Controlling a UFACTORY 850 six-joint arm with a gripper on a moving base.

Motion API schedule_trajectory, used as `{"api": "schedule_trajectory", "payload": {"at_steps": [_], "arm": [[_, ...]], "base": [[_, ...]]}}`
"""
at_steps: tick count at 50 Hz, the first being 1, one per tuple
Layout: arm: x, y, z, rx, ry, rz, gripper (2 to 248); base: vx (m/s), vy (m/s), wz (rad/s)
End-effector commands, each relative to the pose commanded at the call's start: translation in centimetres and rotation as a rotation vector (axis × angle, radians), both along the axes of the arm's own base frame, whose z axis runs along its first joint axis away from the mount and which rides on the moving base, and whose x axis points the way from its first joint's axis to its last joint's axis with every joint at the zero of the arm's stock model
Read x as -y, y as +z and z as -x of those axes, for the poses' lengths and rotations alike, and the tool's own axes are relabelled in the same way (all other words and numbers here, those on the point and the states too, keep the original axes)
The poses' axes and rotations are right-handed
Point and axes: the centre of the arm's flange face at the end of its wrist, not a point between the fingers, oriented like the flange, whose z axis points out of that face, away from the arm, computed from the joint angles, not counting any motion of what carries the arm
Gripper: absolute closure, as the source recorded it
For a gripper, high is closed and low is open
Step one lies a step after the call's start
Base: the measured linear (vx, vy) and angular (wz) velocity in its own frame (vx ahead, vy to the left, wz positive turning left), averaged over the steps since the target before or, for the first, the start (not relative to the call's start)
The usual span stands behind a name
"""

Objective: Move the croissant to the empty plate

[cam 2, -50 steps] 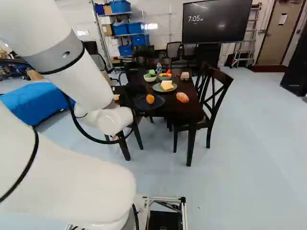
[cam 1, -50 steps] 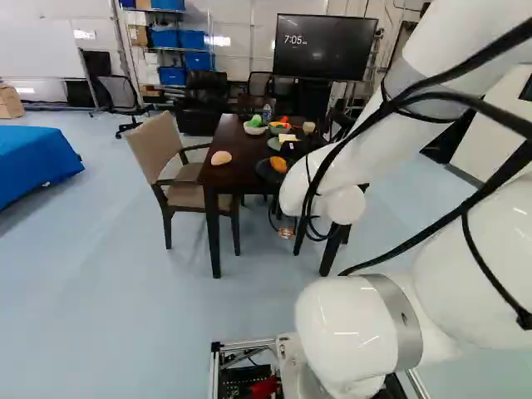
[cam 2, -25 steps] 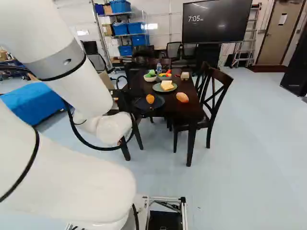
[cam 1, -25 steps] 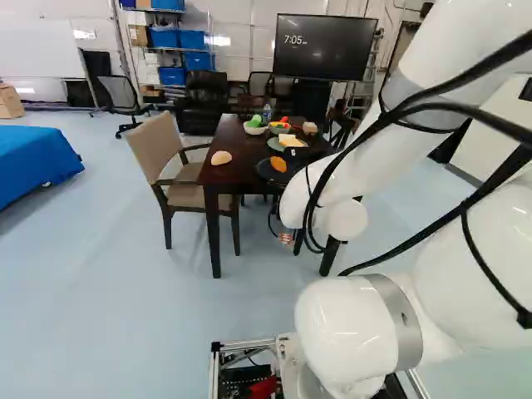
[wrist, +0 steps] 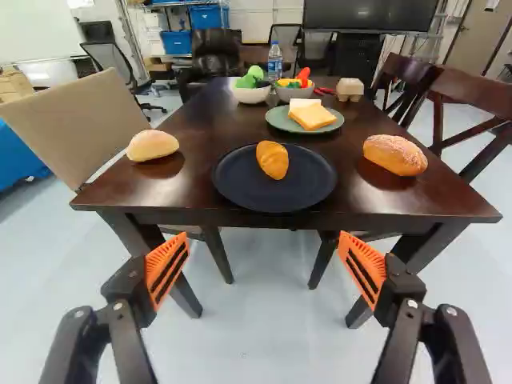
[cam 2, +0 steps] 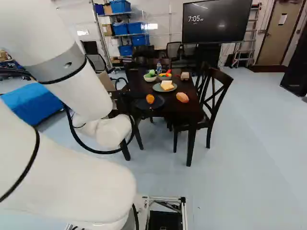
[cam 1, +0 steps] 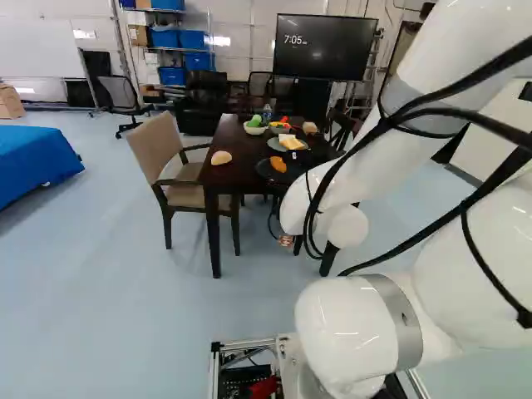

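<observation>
By a brown wooden table [wrist: 200, 128], an open black-and-orange gripper [wrist: 264, 238] is holding still. A golden croissant [wrist: 273, 160], likely delivered, is topping a round black plate [wrist: 236, 182].

A bun [wrist: 152, 146] and a loaf [wrist: 395, 155] lie well apart on the desk [wrist: 210, 122], with a bottle [wrist: 275, 62] behind 2 bowls [wrist: 252, 96].

- Room: brightly lit.
- Wall [cam 1: 237, 41]: white glare patch, left base view.
- Arm [cam 1: 345, 328]: small highlights along glossy shell.
- Table [wrist: 192, 132]: brown sheen; dark patches beneath bread roll [wrist: 152, 146] and loaf [wrist: 396, 154].
- Door [cam 2: 278, 38]: shut, right base view.
</observation>
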Motion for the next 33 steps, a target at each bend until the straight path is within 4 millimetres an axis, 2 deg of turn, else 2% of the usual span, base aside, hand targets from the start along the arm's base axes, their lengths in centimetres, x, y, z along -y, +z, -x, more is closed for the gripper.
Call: {"api": "schedule_trajectory", "payload": {"at_steps": [33], "arm": [[0.0,-0.02,0.03,0.001,0.0,0.0,3]], "base": [[0.0,0.0,0.0]]}}
